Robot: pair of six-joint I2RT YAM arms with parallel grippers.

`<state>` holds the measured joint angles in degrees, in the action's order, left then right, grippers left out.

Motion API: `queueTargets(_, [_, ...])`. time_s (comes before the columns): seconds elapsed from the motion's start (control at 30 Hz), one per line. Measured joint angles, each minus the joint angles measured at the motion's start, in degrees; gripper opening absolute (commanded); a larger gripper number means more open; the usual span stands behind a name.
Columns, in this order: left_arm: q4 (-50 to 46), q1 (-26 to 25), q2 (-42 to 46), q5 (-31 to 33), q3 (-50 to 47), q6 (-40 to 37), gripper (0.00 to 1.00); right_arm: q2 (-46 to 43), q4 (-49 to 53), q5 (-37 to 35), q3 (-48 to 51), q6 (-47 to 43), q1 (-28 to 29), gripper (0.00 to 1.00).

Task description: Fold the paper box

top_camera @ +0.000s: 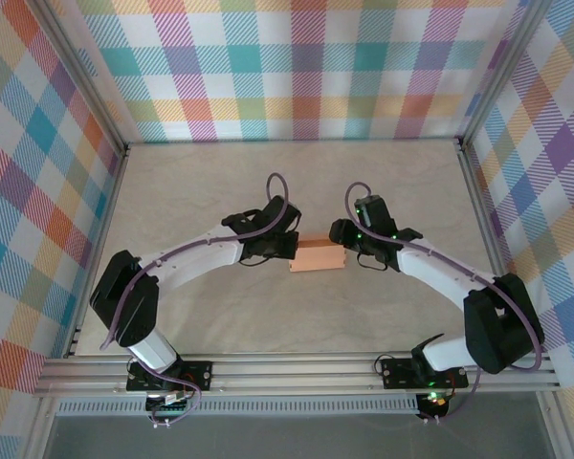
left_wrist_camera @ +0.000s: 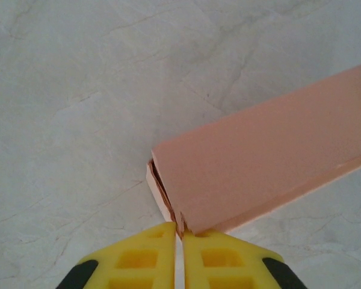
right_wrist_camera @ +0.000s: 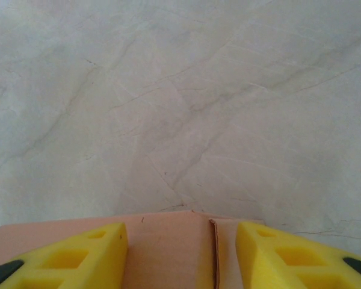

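Observation:
The paper box [top_camera: 318,256] is a small salmon-orange folded box at the middle of the table, between both arms. In the left wrist view the paper box [left_wrist_camera: 271,156] stretches away to the right, and its near corner with layered card edges sits pinched between the yellow fingertips of my left gripper [left_wrist_camera: 180,229], which is shut on it. My left gripper [top_camera: 287,247] meets the box's left end. My right gripper [top_camera: 348,245] is at the right end. In the right wrist view my right gripper [right_wrist_camera: 180,229] stands open, and the paper box [right_wrist_camera: 168,253], with a flap seam showing, lies between its fingers.
A cream marbled table cover [top_camera: 201,182] spreads around the box. Plaid walls [top_camera: 306,67] enclose the back and both sides. An aluminium rail [top_camera: 297,375] runs along the near edge by the arm bases.

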<state>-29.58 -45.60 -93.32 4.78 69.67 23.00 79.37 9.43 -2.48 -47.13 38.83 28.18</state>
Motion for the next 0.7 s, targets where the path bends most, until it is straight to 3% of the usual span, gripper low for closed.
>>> queueTargets(0.33, [2.45, -0.02, 5.01, -2.78, -5.60, 1.97, 0.50, -2.23, -4.07, -1.53, 3.56, 1.97, 0.85, 0.45])
queueTargets(0.37, [2.93, -0.02, 5.60, -3.26, -6.25, 2.08, 0.55, -2.47, -4.39, -1.81, 3.93, 1.99, 1.07, 0.45])
queueTargets(0.47, [4.44, -0.07, 8.15, -4.68, -8.48, 1.95, 0.96, -2.99, -5.44, -2.47, 4.79, 2.34, 1.33, 0.45])
queueTargets(0.5, [5.27, -0.07, 9.11, -5.22, -9.27, 1.90, 1.00, -3.06, -5.79, -2.60, 5.05, 2.36, 1.44, 0.45])
queueTargets(0.7, [13.88, -0.07, 16.52, -7.15, -15.89, 7.80, 1.00, -3.61, -7.15, -2.86, 6.03, 2.34, 1.57, 0.46])
